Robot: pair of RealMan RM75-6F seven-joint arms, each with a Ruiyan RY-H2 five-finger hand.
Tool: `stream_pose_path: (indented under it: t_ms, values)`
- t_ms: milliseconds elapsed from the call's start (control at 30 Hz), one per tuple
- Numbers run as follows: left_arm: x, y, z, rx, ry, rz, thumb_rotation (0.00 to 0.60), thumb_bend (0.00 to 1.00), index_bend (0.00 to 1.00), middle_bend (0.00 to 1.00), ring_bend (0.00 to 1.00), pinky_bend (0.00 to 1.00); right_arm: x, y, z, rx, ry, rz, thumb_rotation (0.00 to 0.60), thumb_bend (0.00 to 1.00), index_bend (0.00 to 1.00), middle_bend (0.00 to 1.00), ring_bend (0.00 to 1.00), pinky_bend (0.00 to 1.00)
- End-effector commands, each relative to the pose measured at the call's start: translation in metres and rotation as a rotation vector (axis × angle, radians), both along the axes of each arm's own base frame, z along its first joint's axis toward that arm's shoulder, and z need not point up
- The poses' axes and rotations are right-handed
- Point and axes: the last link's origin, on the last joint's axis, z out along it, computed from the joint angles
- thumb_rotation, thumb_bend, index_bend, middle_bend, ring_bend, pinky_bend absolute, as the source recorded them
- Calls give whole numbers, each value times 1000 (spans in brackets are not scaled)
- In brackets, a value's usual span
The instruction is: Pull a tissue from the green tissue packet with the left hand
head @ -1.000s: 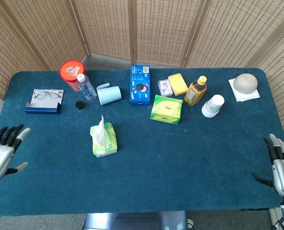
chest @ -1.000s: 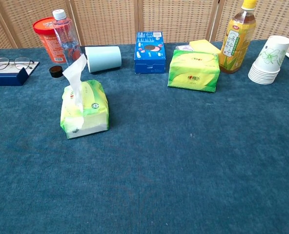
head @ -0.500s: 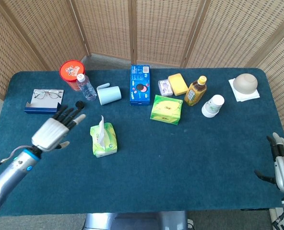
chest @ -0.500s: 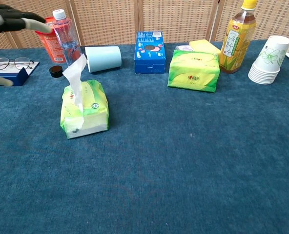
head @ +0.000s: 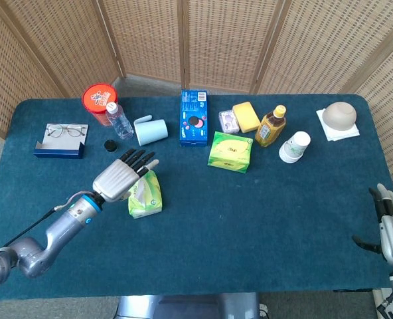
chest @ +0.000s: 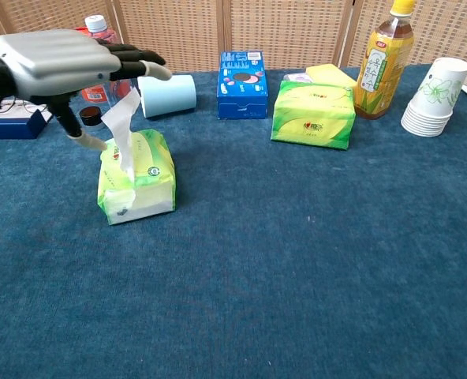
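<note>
Left hand [head: 120, 179] has swung in from the table's nine o'clock edge and now hovers over the green tissue packet [chest: 136, 174], which sits at nine o'clock from table centre. Fingers spread, holding nothing; the tissue [chest: 123, 126] stands untouched, so closing on it likely comes next.

We are seeing a smooth, silver-grey metallic-looking left hand [chest: 56, 57] with matt black fingers [chest: 131, 54] hovering above a glossy green plastic tissue packet [chest: 136, 175], soft white paper tissue [chest: 121, 126] protruding, all lying on a matt, napped blue cloth table cover [chest: 297, 260] before woven cane screens [head: 150, 40].
</note>
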Motion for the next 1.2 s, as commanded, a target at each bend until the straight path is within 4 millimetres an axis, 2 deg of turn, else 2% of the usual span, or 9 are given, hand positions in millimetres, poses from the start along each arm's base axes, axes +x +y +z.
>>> stream_pose_path:
  t_ms: [33,100,133,200,300,400,600,1000,1200]
  values:
    - [9,2,-7,1,3,-27,600,261,280,241,196,439,0,0,0,3,-2,0,600,0,0,0,0,0]
    - [14,1,-11,-1,3,-43,600,306,454,414,363,580,0,0,0,5,-5,-1,600,0,0,0,0,0]
    - [17,1,-13,6,9,-59,600,332,505,464,408,618,0,0,0,6,-6,-1,600,0,0,0,0,0]
    - [20,1,-17,16,36,-88,600,470,619,575,503,697,0,0,0,9,-10,-2,600,0,0,0,0,0]
    - [20,-1,-25,21,68,-109,600,655,707,666,582,770,0,0,0,16,-17,-1,600,0,0,0,0,0]
    - [19,-4,-29,21,82,-118,600,698,756,741,650,843,1,0,-1,22,-22,2,600,0,0,0,0,0]
    - [14,-9,-16,54,51,-124,600,703,769,779,677,871,1,1,1,22,-29,2,600,0,0,0,0,0]
    - [26,-22,76,173,-139,-226,600,702,770,780,675,871,4,2,-5,40,-15,10,600,0,0,0,0,0]
    - [34,-39,104,175,-214,-265,600,702,770,780,672,870,6,2,-8,48,-7,16,600,0,0,0,0,0]
